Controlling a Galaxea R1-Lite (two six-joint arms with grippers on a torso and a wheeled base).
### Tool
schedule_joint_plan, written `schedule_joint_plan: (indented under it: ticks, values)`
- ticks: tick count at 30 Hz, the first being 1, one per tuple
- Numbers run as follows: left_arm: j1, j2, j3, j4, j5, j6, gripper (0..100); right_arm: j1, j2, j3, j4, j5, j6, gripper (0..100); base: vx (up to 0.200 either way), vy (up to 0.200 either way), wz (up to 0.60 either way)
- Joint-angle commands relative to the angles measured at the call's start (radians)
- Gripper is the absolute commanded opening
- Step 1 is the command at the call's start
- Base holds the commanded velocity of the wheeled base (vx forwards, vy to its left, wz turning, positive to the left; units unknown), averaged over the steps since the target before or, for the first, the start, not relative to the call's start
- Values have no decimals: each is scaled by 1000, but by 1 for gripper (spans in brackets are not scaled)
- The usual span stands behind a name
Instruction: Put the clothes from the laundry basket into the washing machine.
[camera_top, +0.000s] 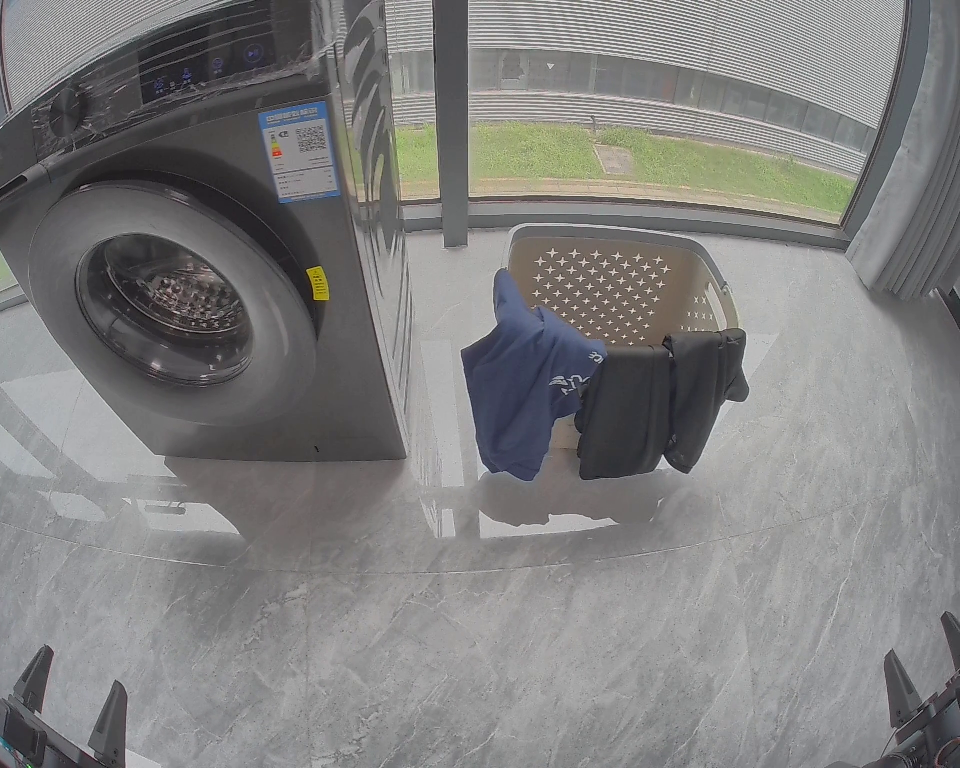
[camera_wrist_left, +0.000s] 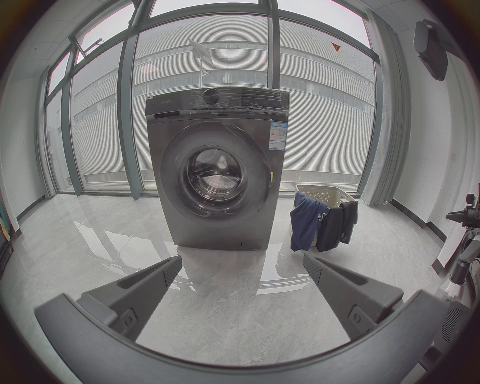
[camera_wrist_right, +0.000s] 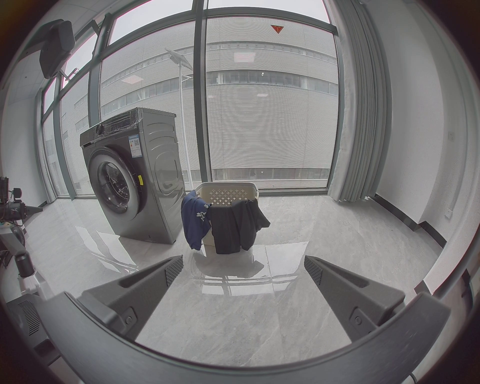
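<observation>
A grey front-loading washing machine (camera_top: 200, 290) stands on the floor at the left, its round glass door (camera_top: 165, 310) shut. To its right sits a cream laundry basket (camera_top: 620, 275) with a blue garment (camera_top: 520, 385) and a black garment (camera_top: 650, 400) draped over its near rim. The machine (camera_wrist_left: 217, 167) and basket (camera_wrist_left: 322, 192) lie well ahead of my left gripper (camera_wrist_left: 242, 267), which is open and holds nothing. My right gripper (camera_wrist_right: 242, 267) is open too, facing the basket (camera_wrist_right: 227, 192) from a distance. Both grippers (camera_top: 70, 690) (camera_top: 925, 655) sit low at the near corners.
Glossy grey tiled floor spreads wide between me and the machine. Floor-to-ceiling windows run behind the machine and basket, with a grey curtain (camera_top: 915, 200) at the far right.
</observation>
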Motion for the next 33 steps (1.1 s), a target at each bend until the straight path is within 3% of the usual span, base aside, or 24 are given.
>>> schedule_joint_plan:
  ticks: [1, 17, 29, 33]
  values:
    - [0, -7, 15, 0, 0, 0, 100, 0, -14, 18, 0, 0, 0, 100, 0, -200, 0]
    - [0, -7, 15, 0, 0, -2, 100, 0, -14, 18, 0, 0, -2, 100, 0, -200, 0]
    - [0, -7, 15, 0, 0, -2, 100, 0, -12, 18, 0, 0, -2, 100, 0, 0, 0]
    - [0, -7, 15, 0, 0, -2, 100, 0, -12, 18, 0, 0, -2, 100, 200, 0, 0]
